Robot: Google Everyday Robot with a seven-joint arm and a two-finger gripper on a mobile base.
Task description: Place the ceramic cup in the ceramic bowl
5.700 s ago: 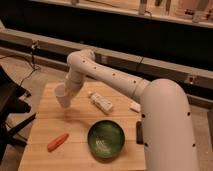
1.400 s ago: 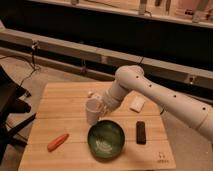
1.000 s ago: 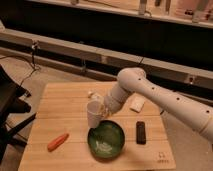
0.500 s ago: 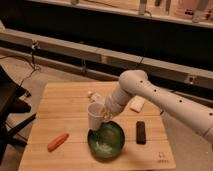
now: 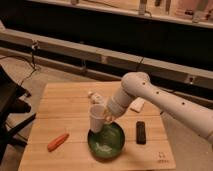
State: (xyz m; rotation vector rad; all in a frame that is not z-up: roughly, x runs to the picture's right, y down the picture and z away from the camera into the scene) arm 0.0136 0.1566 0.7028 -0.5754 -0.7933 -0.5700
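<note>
At lower centre, the ceramic cup (image 5: 95, 120) is clamped in the gripper (image 5: 104, 118) over the upper-left rim of the ceramic bowl (image 5: 114, 146), and should be centred and lowered upright before release.

Light wooden table (image 5: 65, 105): round dark green ceramic bowl (image 5: 106, 145) at six o'clock, orange carrot (image 5: 58, 141) at eight, black rectangular remote (image 5: 141, 132) at four, flat white block (image 5: 137, 104) at two; gripper (image 5: 108, 118) grips white ceramic cup (image 5: 96, 118) over the bowl's eleven o'clock rim.

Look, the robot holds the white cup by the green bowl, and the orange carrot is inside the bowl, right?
Not quite. The carrot lies on the table, apart from the green bowl. The camera view shows it. The gripper does hold the white cup at the bowl's rim.
</note>
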